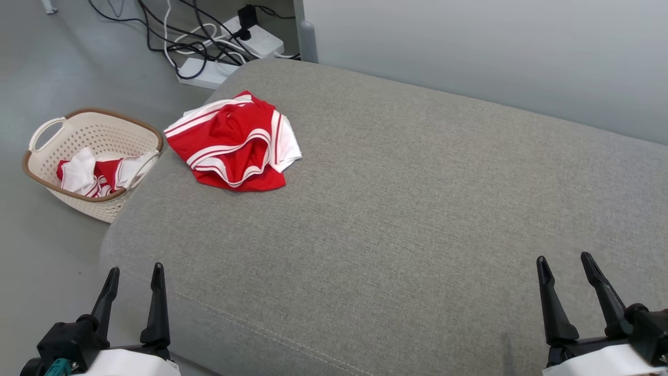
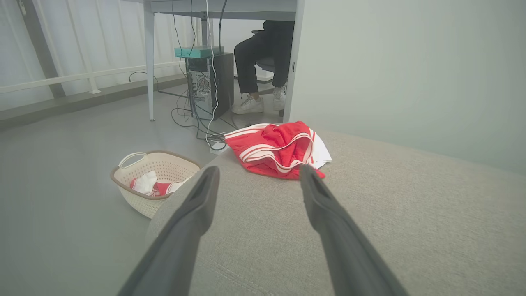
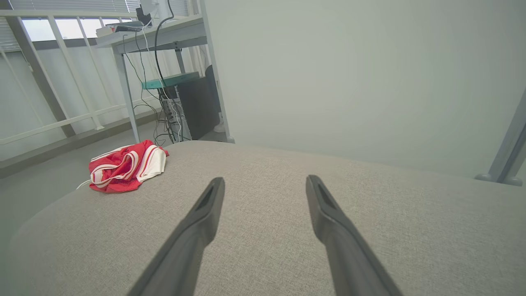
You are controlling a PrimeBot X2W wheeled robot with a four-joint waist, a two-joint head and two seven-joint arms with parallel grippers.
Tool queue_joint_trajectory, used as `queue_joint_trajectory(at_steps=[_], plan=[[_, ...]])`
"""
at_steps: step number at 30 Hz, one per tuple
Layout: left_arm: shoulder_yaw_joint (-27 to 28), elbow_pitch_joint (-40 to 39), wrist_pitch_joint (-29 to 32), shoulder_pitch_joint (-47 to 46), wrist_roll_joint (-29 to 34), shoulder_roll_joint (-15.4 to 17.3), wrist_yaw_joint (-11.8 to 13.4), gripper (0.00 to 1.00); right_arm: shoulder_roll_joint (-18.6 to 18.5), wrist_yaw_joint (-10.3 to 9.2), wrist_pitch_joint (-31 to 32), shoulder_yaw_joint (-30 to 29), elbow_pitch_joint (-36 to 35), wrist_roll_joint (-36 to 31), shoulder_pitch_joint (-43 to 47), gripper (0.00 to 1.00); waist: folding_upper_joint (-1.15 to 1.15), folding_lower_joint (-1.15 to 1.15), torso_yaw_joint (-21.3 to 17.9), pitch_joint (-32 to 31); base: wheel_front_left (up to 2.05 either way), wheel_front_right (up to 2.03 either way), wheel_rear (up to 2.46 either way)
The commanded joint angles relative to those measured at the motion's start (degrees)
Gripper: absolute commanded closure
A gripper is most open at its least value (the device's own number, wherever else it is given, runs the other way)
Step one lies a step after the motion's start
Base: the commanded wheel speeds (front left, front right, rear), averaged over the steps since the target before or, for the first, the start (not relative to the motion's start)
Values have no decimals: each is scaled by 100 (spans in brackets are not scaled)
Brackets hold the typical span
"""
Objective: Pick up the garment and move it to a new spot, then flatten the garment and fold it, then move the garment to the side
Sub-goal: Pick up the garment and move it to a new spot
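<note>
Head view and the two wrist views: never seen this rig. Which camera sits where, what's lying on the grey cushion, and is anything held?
This is a wheeled robot with two arms, each ending in a two-fingered gripper. The head view looks down from its head: the left gripper is at lower left, the right gripper at lower right. The other two views come from a camera on each wrist, looking along that gripper's own dark fingers. On the grey cushion lies one crumpled red and white garment, near its far left corner. Beside the cushion, on the floor, stands a cream basket with more red and white clothes in it. Both grippers are open, empty and well short of the garment. A seated person's legs show in the background of the left wrist view.
</note>
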Motion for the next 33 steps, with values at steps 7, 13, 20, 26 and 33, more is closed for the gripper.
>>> queue_joint_trajectory(at_steps=[7,13,20,26,33], plan=[[212,-71,-50,-236,-66,150,-12,0,-77,8,2,208,-44,43,-66,0,0,0,105,-92,0,0,0],[174,-90,-48,-284,-80,161,-37,0,-82,8,14,246,-6,65,-104,0,0,0,66,-69,0,0,0],[135,-383,128,-671,-128,198,-85,0,-94,8,38,235,-61,77,-128,0,0,0,49,29,0,0,0],[162,-906,619,-2010,67,678,-280,0,-181,8,120,241,-241,32,-290,0,0,0,-101,285,0,0,0],[146,-319,1523,-3887,-124,970,-603,0,-236,8,152,186,-425,-14,-482,0,0,0,-509,698,0,0,0]])
